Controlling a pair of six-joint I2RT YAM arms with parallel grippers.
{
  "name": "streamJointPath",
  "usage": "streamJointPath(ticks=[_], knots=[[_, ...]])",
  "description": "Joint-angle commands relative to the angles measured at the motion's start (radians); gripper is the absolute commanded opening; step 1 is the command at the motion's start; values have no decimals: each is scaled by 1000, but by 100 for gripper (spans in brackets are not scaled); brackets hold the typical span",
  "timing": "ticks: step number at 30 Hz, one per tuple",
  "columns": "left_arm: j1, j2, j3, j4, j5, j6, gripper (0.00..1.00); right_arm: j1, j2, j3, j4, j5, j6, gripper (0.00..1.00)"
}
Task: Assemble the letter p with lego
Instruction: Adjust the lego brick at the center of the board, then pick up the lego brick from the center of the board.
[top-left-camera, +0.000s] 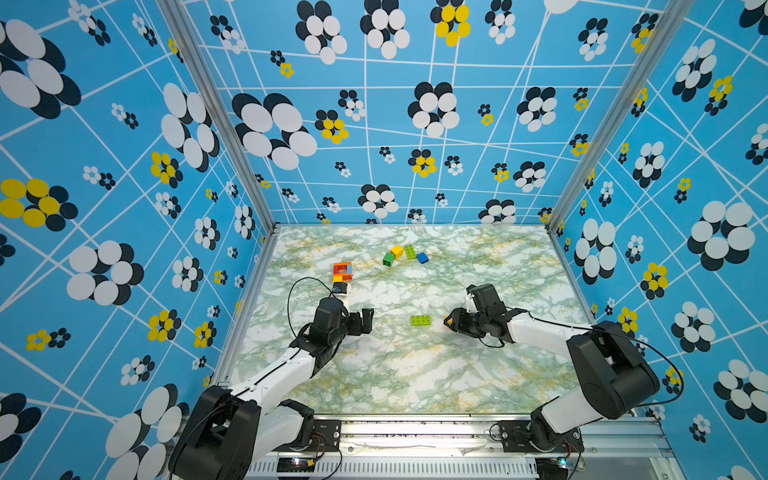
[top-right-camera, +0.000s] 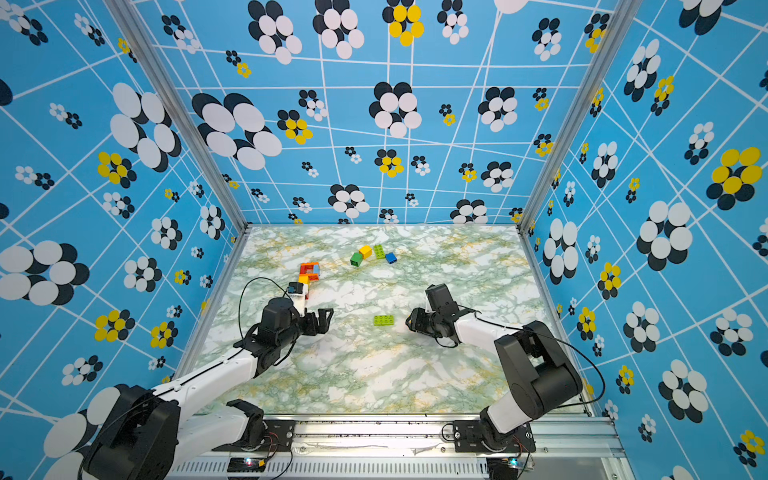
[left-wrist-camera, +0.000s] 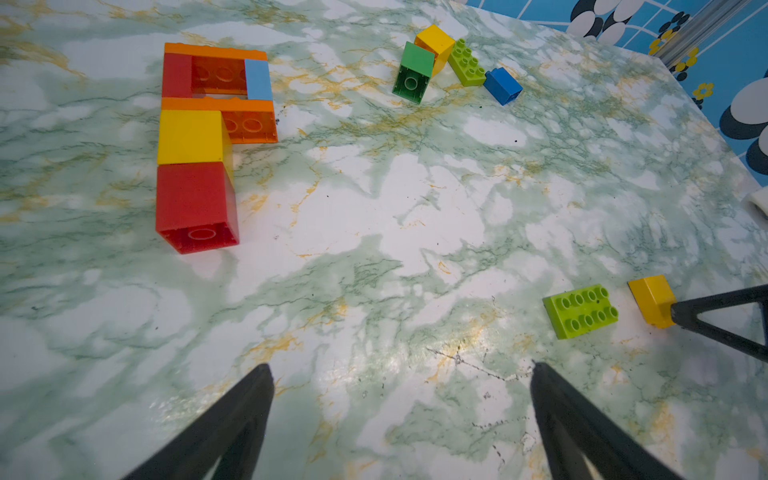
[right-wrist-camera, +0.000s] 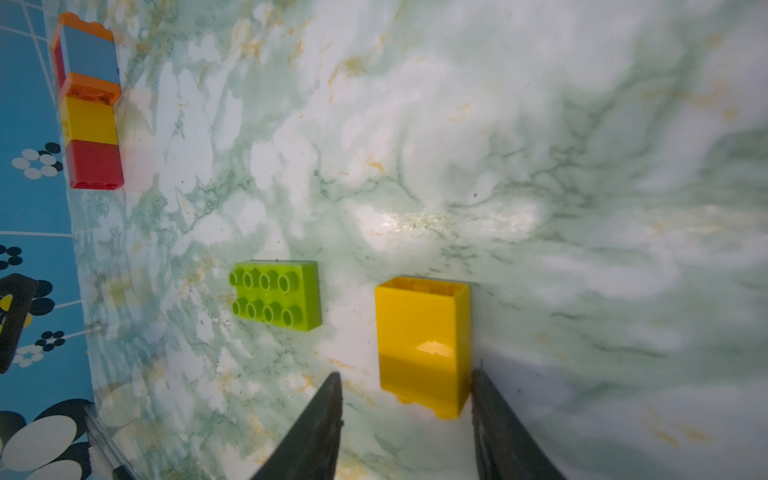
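Right gripper (right-wrist-camera: 405, 399) stands parted around yellow brick (right-wrist-camera: 422, 345) lying on table (right-wrist-camera: 540, 166), one finger (right-wrist-camera: 490, 415) touching it. Left gripper (left-wrist-camera: 401, 374) wide open, empty, near lime brick (left-wrist-camera: 581, 310).

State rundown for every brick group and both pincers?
Letter build: flat on table, untouched.
Four-brick cluster: loose, far side.
Lime brick: flat, studs up, alone.
Yellow brick: on its side, between the right pincer's fingers.
Left pincer: open, empty.
Right pincer: open around yellow brick.
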Motion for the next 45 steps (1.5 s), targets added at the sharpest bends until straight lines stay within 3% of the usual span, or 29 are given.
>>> streamJointPath(ticks=[1,7,13,19,24,33,45], knots=[[-5,-3,28,-24,-9,10,97,42,55,19,53,-40,43,49],[-54,22,63,-39,-6,12,95,55,96,71,95,-40,42,45],[-155,102,160,-86,-3,57,91,48,-82,63,-50,66,-85,47],[-273,275,334,-176,14,130,90,-25,-247,47,-217,208,-224,50],[-395,485,551,-347,44,280,89,-96,-372,22,-263,251,-254,52],[-414,795,880,-562,154,441,84,-112,-601,-46,-248,302,-260,56],[-456,1003,1133,-672,83,519,79,-112,-659,-113,-224,293,-262,57]])
